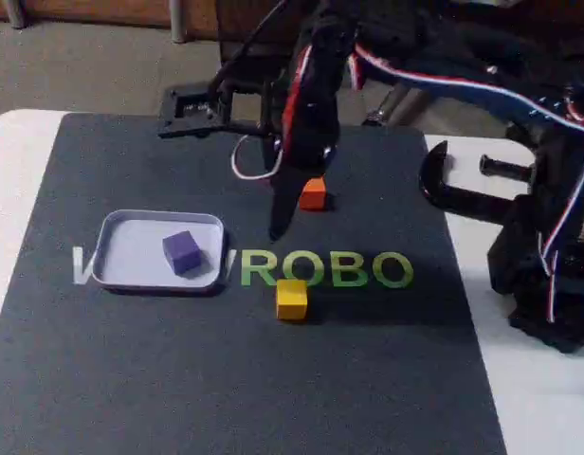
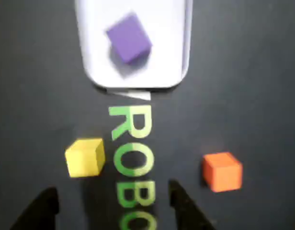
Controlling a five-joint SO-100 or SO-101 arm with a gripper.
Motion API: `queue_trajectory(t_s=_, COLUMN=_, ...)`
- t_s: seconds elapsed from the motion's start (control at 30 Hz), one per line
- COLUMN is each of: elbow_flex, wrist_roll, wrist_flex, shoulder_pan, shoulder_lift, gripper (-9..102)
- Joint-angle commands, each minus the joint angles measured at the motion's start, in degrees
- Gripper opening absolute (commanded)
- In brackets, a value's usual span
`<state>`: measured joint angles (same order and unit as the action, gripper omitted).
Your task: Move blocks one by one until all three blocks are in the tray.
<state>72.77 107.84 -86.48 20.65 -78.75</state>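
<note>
The white tray (image 1: 121, 227) lies on the left of the dark mat, with the purple block (image 1: 182, 252) inside it. The orange block (image 1: 313, 193) rests on the mat just behind my gripper (image 1: 282, 223). The yellow block (image 1: 292, 300) sits nearer the front, below the green lettering. In the wrist view my gripper (image 2: 114, 211) is open above the mat with only the lettering between its fingers. The yellow block (image 2: 85, 157) is ahead of the left finger and the orange block (image 2: 222, 171) lies outside the right finger. Beyond them are the tray (image 2: 185, 62) and the purple block (image 2: 129, 38).
Green "ROBO" lettering (image 1: 325, 270) is printed on the mat. The arm's base, a black clamp (image 1: 444, 185) and red-white-blue wires (image 1: 557, 190) stand at the right edge. The black camera bracket (image 1: 192, 109) on my arm is above the mat's back edge.
</note>
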Motion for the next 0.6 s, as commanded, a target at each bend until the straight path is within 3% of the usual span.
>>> queue_trajectory(t_s=0.0, elbow_flex=5.71, wrist_roll=4.13, wrist_flex=0.35, shoulder_pan=0.88, shoulder_lift=-8.09, gripper=27)
queue_trajectory(t_s=0.43, elbow_flex=16.79, wrist_roll=8.61, wrist_flex=7.21, shoulder_pan=-0.88, shoulder_lift=-9.4, gripper=27)
queue_trajectory(t_s=0.57, elbow_flex=27.95, wrist_roll=9.84, wrist_flex=15.47, shoulder_pan=-1.32, shoulder_lift=-14.41, gripper=27)
